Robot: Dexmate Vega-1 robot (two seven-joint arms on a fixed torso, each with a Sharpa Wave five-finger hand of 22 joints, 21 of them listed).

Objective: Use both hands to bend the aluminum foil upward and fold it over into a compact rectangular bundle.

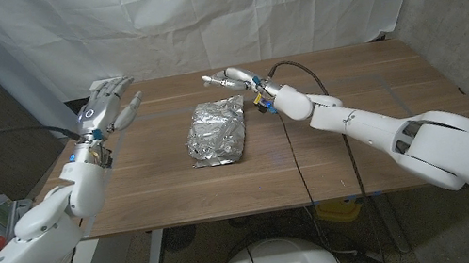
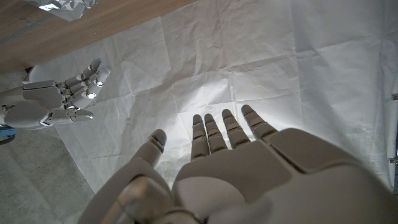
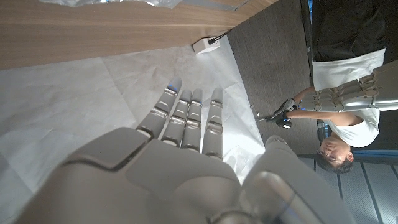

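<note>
A crumpled aluminum foil bundle (image 1: pixel 216 131) lies near the middle of the wooden table (image 1: pixel 334 158), roughly rectangular and lengthwise toward me. My left hand (image 1: pixel 106 103) is raised over the table's far left, fingers spread, holding nothing. My right hand (image 1: pixel 233 79) hovers just beyond the foil's far right corner, fingers extended, empty. In the left wrist view my left hand (image 2: pixel 242 168) shows with straight fingers, my right hand (image 2: pixel 59 99) shows across from it, and a foil edge (image 2: pixel 65 5) peeks in. The right wrist view has my right hand (image 3: pixel 180 162) open, with my left hand (image 3: pixel 348 99) beyond it.
A white cloth backdrop (image 1: pixel 224 9) hangs behind the table. A black cable (image 1: pixel 294 155) runs from my right wrist across the table to its near edge. A person (image 3: pixel 348 134) in a white top appears in the right wrist view.
</note>
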